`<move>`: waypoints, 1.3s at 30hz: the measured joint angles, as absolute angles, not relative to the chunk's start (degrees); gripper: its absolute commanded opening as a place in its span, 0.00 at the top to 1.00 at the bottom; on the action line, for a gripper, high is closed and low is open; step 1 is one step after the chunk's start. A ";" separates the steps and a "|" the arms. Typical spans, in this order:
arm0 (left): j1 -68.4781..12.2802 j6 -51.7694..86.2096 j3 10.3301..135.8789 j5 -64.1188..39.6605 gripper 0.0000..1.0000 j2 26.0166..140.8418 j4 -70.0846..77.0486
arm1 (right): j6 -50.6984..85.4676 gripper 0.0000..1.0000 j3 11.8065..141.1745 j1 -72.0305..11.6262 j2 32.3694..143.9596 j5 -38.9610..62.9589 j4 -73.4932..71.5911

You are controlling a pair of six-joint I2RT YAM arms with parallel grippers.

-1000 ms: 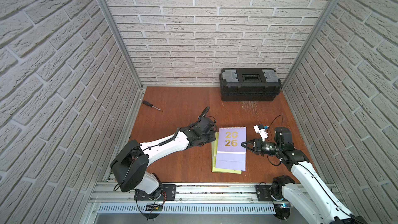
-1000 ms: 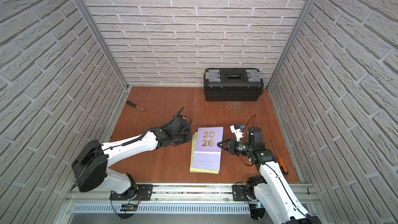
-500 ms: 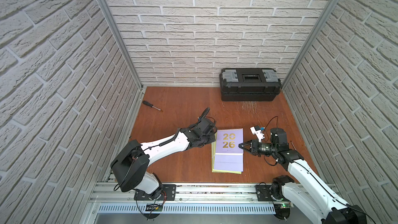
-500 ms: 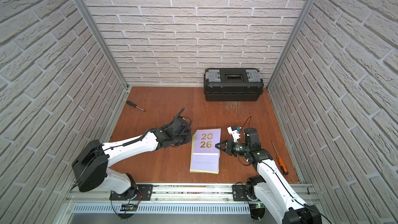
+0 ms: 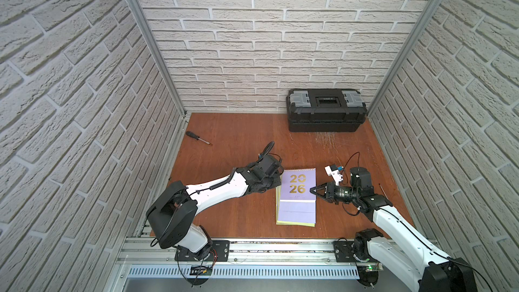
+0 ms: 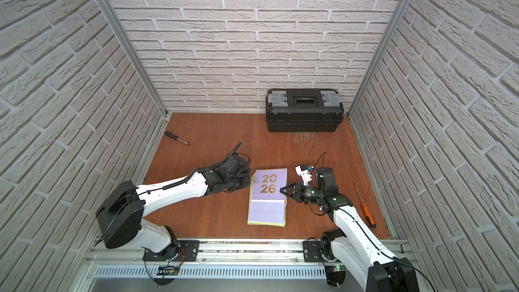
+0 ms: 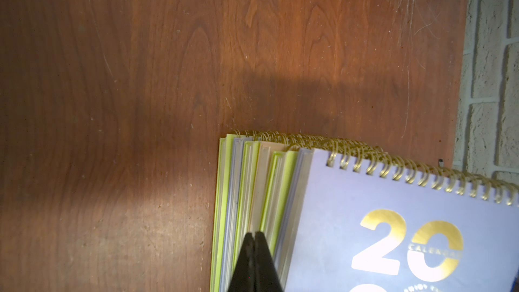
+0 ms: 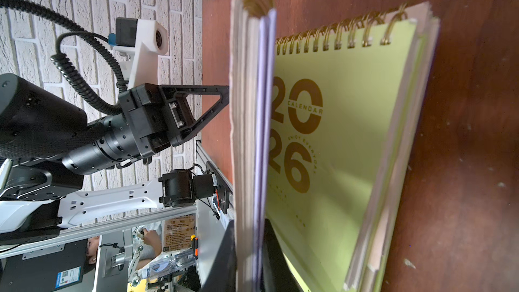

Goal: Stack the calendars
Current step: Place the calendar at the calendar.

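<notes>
Showing calendar pile (image 5: 292,222) at lower centre of frame on wood surface (image 5: 238,150). Top lavender calendar (image 5: 299,189) has one edge raised off lime one, clamped btwn R fingers (image 8: 220,271). L fingers (image 7: 247,262) closed, empty, tips at pile's left edge.

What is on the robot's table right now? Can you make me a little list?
Top calendar: lavender calendar, one edge raised off the lime green calendar beneath
Right end effector: shut on the lavender calendar's edge
Left end effector: shut, at the stack's left side
Also there: black toolbox, black screwdriver, orange screwdriver
</notes>
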State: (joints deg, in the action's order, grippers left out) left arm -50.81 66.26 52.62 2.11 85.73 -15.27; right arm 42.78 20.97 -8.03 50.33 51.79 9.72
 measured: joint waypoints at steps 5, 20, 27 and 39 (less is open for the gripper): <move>-50.81 66.26 52.14 2.11 1.00 85.82 -15.22 | 42.39 0.97 20.93 -8.12 50.70 51.62 9.61; -50.81 66.28 52.01 2.11 1.00 85.91 -15.09 | 39.18 0.85 20.93 -8.16 52.10 50.59 10.98; -50.81 66.32 51.92 2.09 1.00 85.91 -15.00 | 37.85 0.81 20.99 -8.27 52.75 49.01 13.06; -50.83 66.70 51.55 2.09 1.00 86.00 -14.98 | 35.38 0.71 21.91 -8.38 55.02 45.82 16.32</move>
State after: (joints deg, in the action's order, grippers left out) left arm -50.83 66.70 51.55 2.09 86.00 -14.98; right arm 35.38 21.91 -8.38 55.02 45.82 16.32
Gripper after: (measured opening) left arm 0.045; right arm 0.270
